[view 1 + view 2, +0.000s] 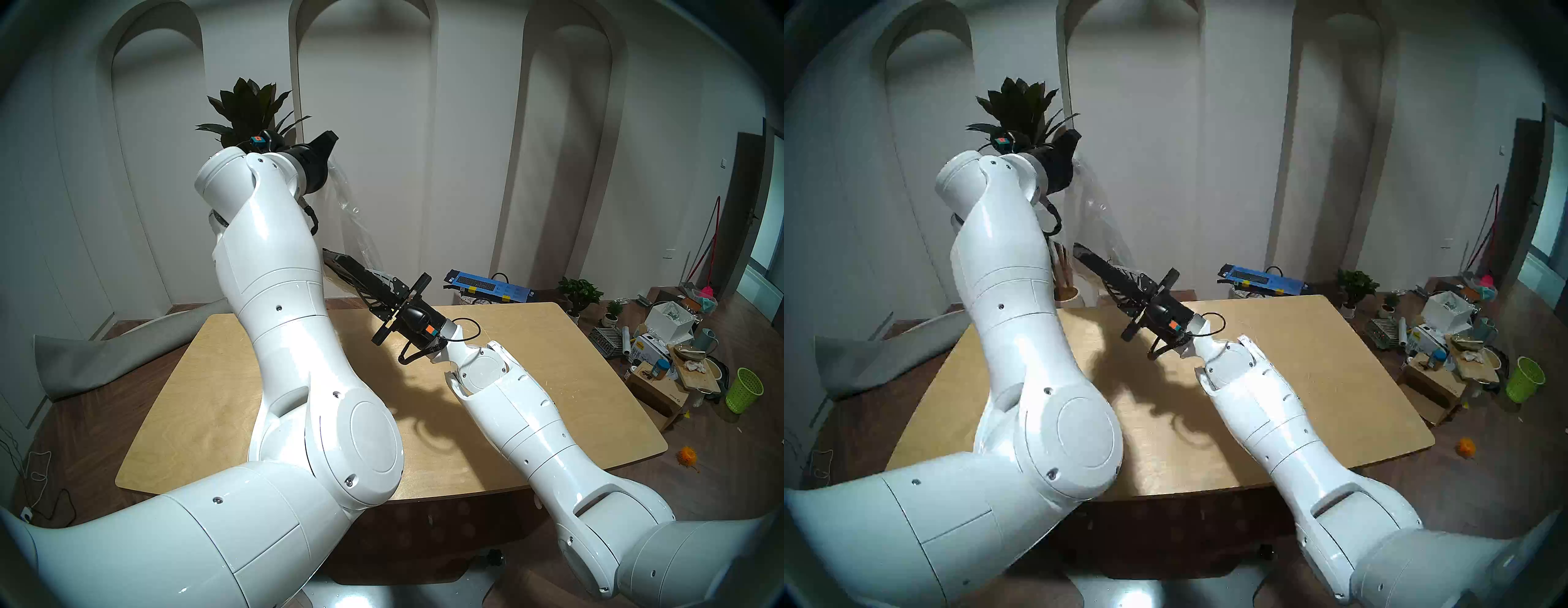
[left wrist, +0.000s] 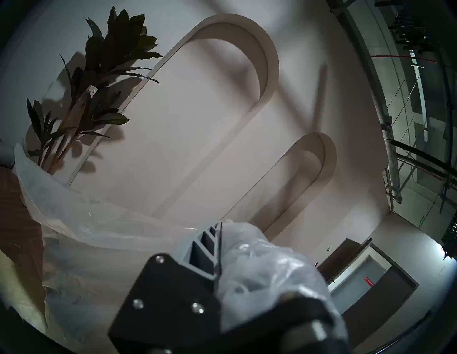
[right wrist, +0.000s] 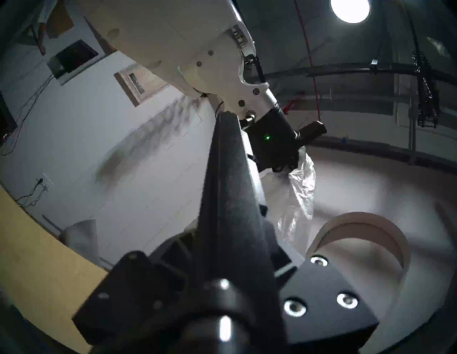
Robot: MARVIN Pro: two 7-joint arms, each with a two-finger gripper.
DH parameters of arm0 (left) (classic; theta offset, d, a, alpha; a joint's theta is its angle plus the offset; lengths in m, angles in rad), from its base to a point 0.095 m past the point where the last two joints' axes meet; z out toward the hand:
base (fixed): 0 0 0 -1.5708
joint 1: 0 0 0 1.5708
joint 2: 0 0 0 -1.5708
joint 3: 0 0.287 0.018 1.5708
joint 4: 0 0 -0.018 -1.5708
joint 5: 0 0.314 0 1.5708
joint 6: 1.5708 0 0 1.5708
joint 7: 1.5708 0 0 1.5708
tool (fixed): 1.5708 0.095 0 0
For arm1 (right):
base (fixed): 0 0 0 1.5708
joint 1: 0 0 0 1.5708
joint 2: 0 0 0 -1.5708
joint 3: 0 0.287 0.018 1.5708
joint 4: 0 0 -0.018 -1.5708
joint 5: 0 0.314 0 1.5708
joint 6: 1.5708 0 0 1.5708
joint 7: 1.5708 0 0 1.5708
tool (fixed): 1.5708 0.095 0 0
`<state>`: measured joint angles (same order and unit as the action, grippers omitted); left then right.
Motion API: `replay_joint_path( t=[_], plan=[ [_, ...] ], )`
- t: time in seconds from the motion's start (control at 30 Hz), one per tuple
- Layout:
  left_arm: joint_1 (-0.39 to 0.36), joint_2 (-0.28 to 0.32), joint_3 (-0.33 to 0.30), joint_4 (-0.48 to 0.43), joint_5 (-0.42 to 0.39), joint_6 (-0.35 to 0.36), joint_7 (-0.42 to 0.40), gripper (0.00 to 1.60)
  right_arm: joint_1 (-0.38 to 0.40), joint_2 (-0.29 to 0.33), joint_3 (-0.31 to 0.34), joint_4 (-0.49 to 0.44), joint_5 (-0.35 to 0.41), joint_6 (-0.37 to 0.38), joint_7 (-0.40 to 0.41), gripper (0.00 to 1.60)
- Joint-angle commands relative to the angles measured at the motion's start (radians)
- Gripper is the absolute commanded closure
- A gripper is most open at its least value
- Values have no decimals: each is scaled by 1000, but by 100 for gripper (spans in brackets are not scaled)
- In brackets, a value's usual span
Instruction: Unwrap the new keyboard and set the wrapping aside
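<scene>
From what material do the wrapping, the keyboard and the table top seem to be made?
The wrapping: thin clear plastic film, glossy; it crinkles, catches highlights and the wall shows through it.
The keyboard: most likely hard black plastic with a matte finish; it stays stiff and straight while gripped at one end.
The table: looks like light wood or plywood, smooth; faint grain lines show.

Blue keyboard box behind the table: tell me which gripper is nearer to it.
Right. The right gripper, shut on the keyboard, is above the table's far edge, left of the blue box. The left gripper, shut on the wrapping, is raised farther left.
</scene>
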<state>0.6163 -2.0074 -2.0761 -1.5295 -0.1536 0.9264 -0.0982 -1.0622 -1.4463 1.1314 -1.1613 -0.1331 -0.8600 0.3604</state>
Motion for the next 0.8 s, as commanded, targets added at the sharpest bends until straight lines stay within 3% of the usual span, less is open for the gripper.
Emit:
replay_joint_path(
  t=[0.0, 0.1, 0.37, 0.77],
  plan=[
    [-33, 0, 18, -14, -7, -9, -2, 160, 7, -3, -13, -103, 67, -61, 32, 160],
    [-33, 0, 19, -14, -9, -10, -1, 160, -10, 15, -25, -130, 95, -100, 63, 160],
    [-12, 25, 36, 29, 7, -38, -16, 160, -63, 99, -37, -224, 171, -100, 127, 160],
    [75, 146, 101, 139, 86, -120, -85, 160, -130, 234, 65, -350, 227, -100, 144, 160]
  ],
)
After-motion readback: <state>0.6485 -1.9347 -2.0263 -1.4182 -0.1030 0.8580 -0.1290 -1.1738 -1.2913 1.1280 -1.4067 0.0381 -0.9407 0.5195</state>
